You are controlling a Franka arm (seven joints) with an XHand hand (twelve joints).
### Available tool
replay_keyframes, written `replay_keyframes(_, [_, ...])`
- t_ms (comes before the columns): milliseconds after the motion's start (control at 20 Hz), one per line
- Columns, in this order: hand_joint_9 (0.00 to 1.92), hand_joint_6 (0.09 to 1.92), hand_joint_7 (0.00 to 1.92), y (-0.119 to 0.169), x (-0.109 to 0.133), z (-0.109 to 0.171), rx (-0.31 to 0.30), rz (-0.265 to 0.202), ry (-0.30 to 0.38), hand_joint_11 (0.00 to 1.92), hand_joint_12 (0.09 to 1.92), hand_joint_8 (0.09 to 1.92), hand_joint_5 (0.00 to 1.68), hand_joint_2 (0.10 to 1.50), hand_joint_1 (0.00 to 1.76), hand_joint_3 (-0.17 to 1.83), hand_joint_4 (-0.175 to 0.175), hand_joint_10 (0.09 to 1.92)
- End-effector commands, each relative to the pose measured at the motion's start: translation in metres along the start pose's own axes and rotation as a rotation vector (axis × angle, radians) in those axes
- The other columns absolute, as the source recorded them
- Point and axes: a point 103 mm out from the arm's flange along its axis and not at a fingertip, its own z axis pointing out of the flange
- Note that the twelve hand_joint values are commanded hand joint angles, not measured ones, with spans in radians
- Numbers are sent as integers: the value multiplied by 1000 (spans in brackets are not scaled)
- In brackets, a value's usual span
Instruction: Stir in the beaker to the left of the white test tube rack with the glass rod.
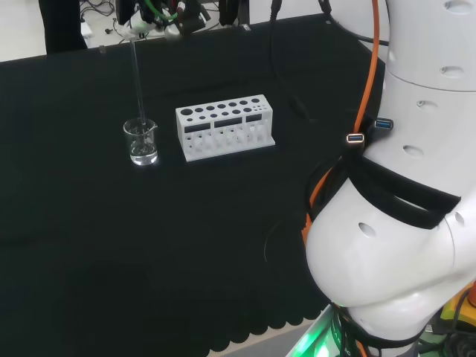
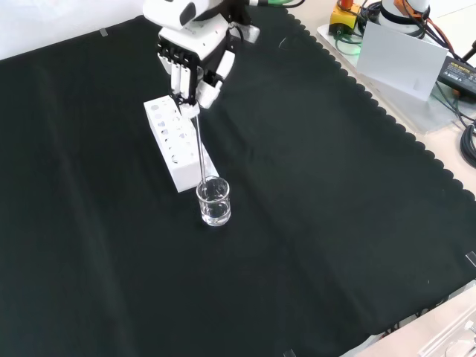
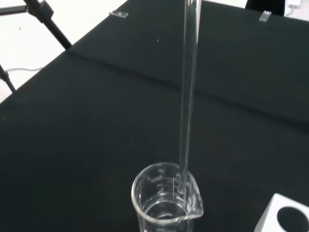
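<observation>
A small clear glass beaker (image 1: 141,141) stands on the black cloth just left of the white test tube rack (image 1: 224,126) in the head view. A long glass rod (image 1: 137,78) rises nearly upright from it, its lower end inside the beaker (image 3: 166,203) near the rim by the spout. In the front view the black and white hand (image 2: 195,61) hangs above the rack (image 2: 176,143), its fingers curled round the top of the rod (image 2: 201,149), which runs down into the beaker (image 2: 214,201). The beaker seems to hold a little clear liquid.
The arm's big white links (image 1: 401,186) stand at the right of the head view. Cables and equipment lie beyond the cloth's far edge (image 1: 160,18). In the front view a grey box (image 2: 394,48) and cables sit off the cloth's scalloped edge at upper right.
</observation>
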Motion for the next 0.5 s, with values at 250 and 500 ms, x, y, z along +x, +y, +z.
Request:
replay_keyframes(250, [1724, 168, 1137, 5, 19, 42, 45, -37, -5, 1700, 616, 1088, 1292, 1123, 1303, -175, -175, 766])
replay_keyframes(500, [1724, 168, 1137, 4, 28, 55, 69, -58, -5, 1700, 617, 1088, 1293, 1123, 1303, -175, -175, 767])
